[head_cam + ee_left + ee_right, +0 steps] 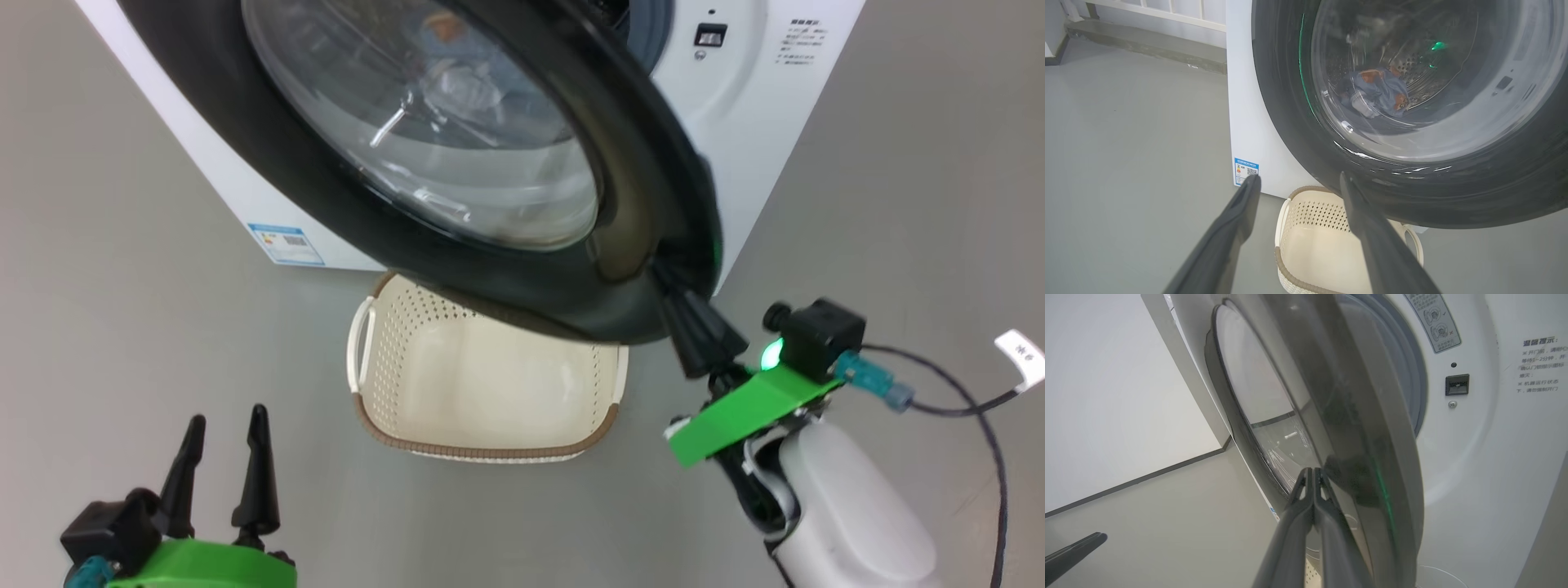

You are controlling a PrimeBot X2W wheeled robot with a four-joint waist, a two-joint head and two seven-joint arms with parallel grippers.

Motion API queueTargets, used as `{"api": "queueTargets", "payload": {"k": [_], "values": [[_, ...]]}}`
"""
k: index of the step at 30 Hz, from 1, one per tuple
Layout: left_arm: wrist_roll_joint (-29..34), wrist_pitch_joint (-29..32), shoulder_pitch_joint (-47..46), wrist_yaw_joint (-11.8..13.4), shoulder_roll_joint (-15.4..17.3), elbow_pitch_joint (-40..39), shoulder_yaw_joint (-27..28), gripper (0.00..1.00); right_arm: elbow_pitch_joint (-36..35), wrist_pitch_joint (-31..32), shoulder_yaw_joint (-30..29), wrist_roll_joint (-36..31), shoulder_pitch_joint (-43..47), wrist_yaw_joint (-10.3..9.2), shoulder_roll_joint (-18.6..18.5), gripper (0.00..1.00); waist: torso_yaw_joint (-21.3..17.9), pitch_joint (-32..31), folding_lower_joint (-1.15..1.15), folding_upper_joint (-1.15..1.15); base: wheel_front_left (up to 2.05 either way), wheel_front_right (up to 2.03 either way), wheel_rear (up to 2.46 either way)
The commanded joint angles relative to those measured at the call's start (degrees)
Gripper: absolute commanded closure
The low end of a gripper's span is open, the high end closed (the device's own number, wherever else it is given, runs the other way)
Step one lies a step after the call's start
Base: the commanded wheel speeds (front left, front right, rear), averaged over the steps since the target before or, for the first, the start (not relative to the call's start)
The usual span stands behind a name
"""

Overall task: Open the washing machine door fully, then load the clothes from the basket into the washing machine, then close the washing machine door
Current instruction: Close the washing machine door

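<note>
I count one washing machine (759,122), one door (286,188), one basket (482,451) and two tools. I can make out a single bundle of clothes (1378,92), light blue with orange-brown prints, lying inside the drum and seen through the door glass; how many pieces are in it I cannot tell.

The door stands ajar, swung out from the white front, and its lower rim hangs over the far end of the basket. The basket sits on the floor (122,327) just in front of the machine, near the blue sticker (286,243), with its cream bottom showing.

My left arm sits low, with the left tool (228,415) pointing toward the machine, well apart from the basket. Its fingers are spread wide and hold nothing.

My right forearm (849,490) rises from the lower right, angled up toward the door. The right tool (663,278) has its fingers pressed flat together, gripping nothing, with the tips against the outer edge of the door's black rim at its lower right.
</note>
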Motion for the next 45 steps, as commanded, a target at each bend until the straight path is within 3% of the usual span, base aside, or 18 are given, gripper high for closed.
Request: {"api": "queueTargets", "payload": {"k": [1,23,45], "values": [[0.62,-0.37,-2.27,-0.15,0.59,-1.67,1.69,0.00,-1.10,-0.28,-0.29,-0.61,-2.50,0.08,0.69,1.00,0.56,0.96,0.00,-0.01,0.00,0.00,0.00],[0.72,-0.37,-7.74,-0.15,-0.35,-2.63,-1.07,0.00,5.02,-0.28,-13.06,-1.30,-16.13,0.08,-1.60,1.00,4.31,7.31,0.00,-0.01,0.00,0.00,0.00],[0.26,-0.37,-11.05,-0.15,-0.83,-2.64,-3.19,0.00,9.37,-0.28,-20.75,-2.59,-26.60,0.08,-3.15,1.00,7.51,11.63,0.00,-0.01,0.00,0.00,0.00]]}}
